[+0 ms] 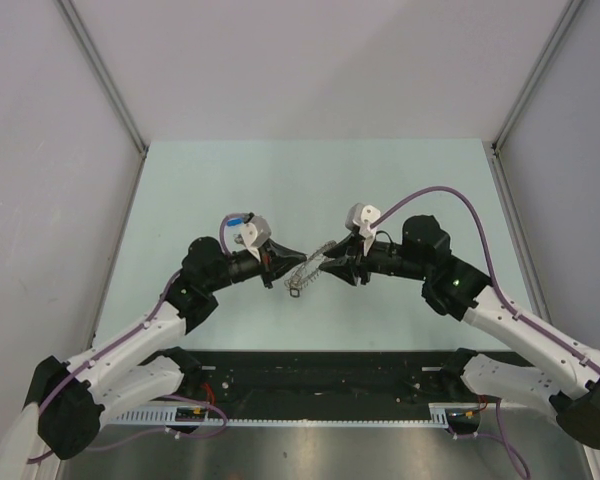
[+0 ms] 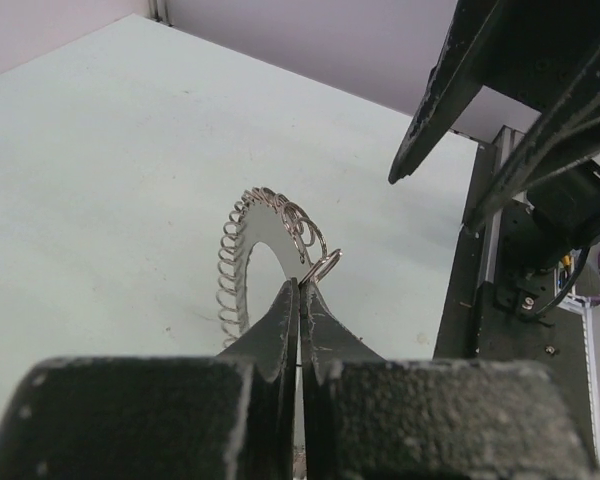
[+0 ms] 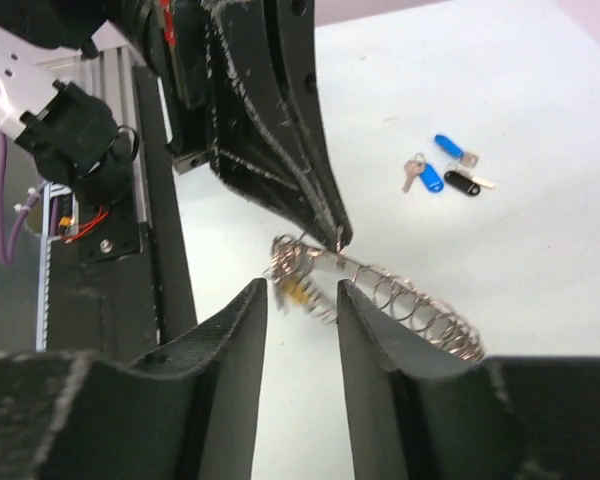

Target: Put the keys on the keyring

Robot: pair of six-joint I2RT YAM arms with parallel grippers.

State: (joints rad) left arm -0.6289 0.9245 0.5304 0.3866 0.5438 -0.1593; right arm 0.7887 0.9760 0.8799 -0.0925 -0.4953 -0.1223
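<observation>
The keyring (image 3: 410, 305), a limp silvery coil loop, hangs from my left gripper (image 3: 338, 232), which is shut on its upper edge. The left wrist view shows the same pinch, the left gripper (image 2: 301, 284) closed on the keyring (image 2: 238, 248). A yellow key (image 3: 298, 292), blurred, dangles from the loop between the fingers of my right gripper (image 3: 300, 292); that gripper is open and nothing is pinched. Two blue keys (image 3: 432, 180) and a black key (image 3: 462, 183) lie together on the table beyond. From above, both grippers meet at the keyring (image 1: 302, 272) mid-table.
The pale green table (image 1: 310, 190) is walled by white panels at the back and sides. A black rail with the arm bases (image 1: 320, 375) runs along the near edge. My right gripper (image 2: 432, 200) hangs close above the loop in the left wrist view.
</observation>
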